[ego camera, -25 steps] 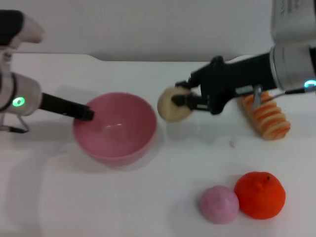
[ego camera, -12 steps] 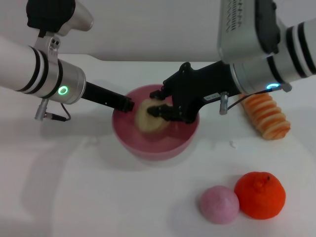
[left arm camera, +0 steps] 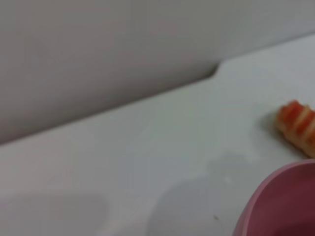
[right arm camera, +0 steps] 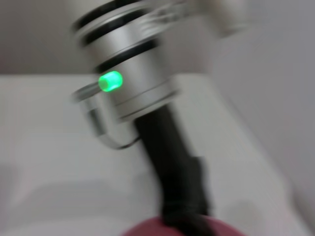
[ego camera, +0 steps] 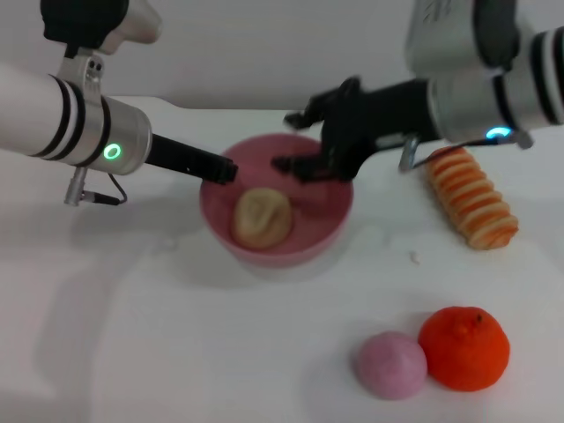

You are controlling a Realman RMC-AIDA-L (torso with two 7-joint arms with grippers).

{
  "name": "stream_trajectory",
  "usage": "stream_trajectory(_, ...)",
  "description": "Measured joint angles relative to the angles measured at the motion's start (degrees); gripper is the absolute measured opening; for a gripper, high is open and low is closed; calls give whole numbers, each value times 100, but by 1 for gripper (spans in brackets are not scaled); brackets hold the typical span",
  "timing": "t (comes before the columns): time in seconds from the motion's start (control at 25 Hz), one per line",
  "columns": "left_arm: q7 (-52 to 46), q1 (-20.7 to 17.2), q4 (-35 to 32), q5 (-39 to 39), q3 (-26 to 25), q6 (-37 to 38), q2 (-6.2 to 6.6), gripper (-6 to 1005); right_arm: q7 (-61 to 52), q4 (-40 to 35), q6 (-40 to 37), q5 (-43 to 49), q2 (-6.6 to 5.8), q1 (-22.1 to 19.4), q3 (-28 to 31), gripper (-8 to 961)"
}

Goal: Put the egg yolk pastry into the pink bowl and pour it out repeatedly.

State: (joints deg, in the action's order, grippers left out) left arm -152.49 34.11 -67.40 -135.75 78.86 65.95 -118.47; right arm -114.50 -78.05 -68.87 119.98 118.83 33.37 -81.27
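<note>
You have the white table (ego camera: pixel 176 352) under everything, and above it the pink bowl (ego camera: pixel 326 231), held upright with its mouth facing up. Since half a second ago the bowl has hardly shifted, but the right gripper (ego camera: pixel 295 141) has let go of the egg yolk pastry (ego camera: pixel 262 217) and lifted away: its black jaws now stand apart and empty over the bowl's far rim, where before they were down inside, clamped on the pastry. The pastry now lies loose on the bowl's floor, below and just short of those spread jaws, toward the robot's left side of the bowl. It is nearly round, so you cannot read a long axis from it; a shallow crease faces upward.

Your left gripper (ego camera: pixel 220 170) holds the bowl's rim on the robot's left, much as earlier, its jaws closed on the pink wall; the right wrist view shows the dark fingers (right arm camera: pixel 184 216) meeting the rim.

Beyond the right gripper's wrist lies the ridged orange-striped roll (ego camera: pixel 471 198). Well nearer the robot than either set of jaws sit the orange fruit (ego camera: pixel 463 347) and the pink ball (ego camera: pixel 391 364), touching each other
</note>
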Motion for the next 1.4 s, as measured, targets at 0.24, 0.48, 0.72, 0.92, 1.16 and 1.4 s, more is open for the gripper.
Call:
stream_trajectory(0.24,315,-439,-391,309,410,-814,25,0,-323,-167,286,32,0,-455,829,571)
stream_trajectory(0.48,867,-1254,-1332,567,1309,-2083,35,-1,-484,349,321,141,-21,-774,1837,571)
stream_trajectory(0.72,2355,-2129,-1601,359,3110,-4568,33,-1,-485,821,340,136,-33,-991,2720,571)
stream_trajectory(0.92,2974,-2302,-661,81,4451,-7427,9,0,-448,857,344,131,-29,-1183,2794,571)
stream_trajectory(1.16,3988,-1703,1012,-90,5811,-10280,-53,2,-446,937,345,128,-18,-1241,2742,571)
stream_trajectory(1.4,5192,-1260,1992,-77,6653,-11653,-63,3,-430,998,346,115,-10,-1209,2733,571)
